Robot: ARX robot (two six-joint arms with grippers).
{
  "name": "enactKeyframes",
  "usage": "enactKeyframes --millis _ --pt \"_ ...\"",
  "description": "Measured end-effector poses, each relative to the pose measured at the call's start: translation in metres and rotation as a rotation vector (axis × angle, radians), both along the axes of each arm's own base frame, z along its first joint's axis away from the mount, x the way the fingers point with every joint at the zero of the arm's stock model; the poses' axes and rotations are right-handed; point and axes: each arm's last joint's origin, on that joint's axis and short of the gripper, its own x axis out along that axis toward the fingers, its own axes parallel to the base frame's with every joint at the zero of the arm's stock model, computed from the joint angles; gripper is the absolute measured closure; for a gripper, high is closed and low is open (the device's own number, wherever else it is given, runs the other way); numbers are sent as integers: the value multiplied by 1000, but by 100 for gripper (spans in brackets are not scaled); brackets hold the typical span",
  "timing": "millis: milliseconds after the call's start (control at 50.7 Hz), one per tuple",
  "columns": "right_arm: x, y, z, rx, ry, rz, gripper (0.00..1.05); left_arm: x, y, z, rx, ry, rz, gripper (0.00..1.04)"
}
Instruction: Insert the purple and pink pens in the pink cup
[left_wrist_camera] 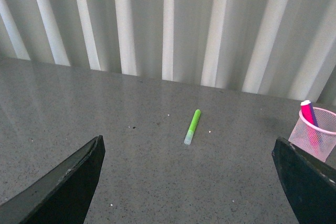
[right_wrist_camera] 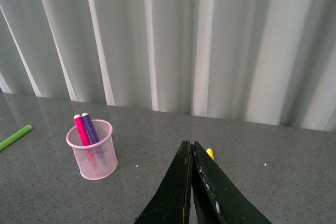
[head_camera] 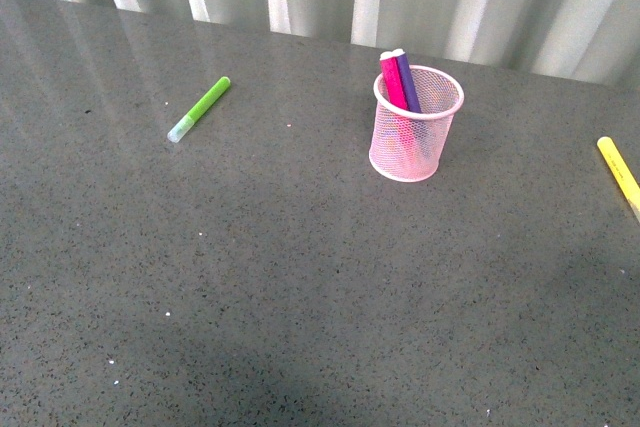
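The pink pen (head_camera: 392,80) and purple pen (head_camera: 407,81) are being held upright, leaning together, inside the pink cup (head_camera: 415,137) at the far centre of the table (head_camera: 300,297). The left gripper (left_wrist_camera: 189,182) is being kept wide open, the right gripper (right_wrist_camera: 190,153) pressed closed on nothing; both are well apart from the cup.

Left tool (left_wrist_camera: 189,182) spread wide, right tool (right_wrist_camera: 190,148) closed, both empty
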Motion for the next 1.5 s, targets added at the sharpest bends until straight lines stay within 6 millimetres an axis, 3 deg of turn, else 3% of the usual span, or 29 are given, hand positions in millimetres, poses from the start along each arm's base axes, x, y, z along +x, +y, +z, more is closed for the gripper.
enactKeyframes --millis 375,710,848,1499 --pt "0 0 0 -1 0 0 100 0 0 0 0 0 0 7" --pt "0 0 0 0 0 0 26 0 0 0 0 0 0 7" --pt "0 0 0 1 0 0 5 0 0 0 0 0 0 7" --pt "0 0 0 1 0 0 7 0 0 0 0 0 0 7"
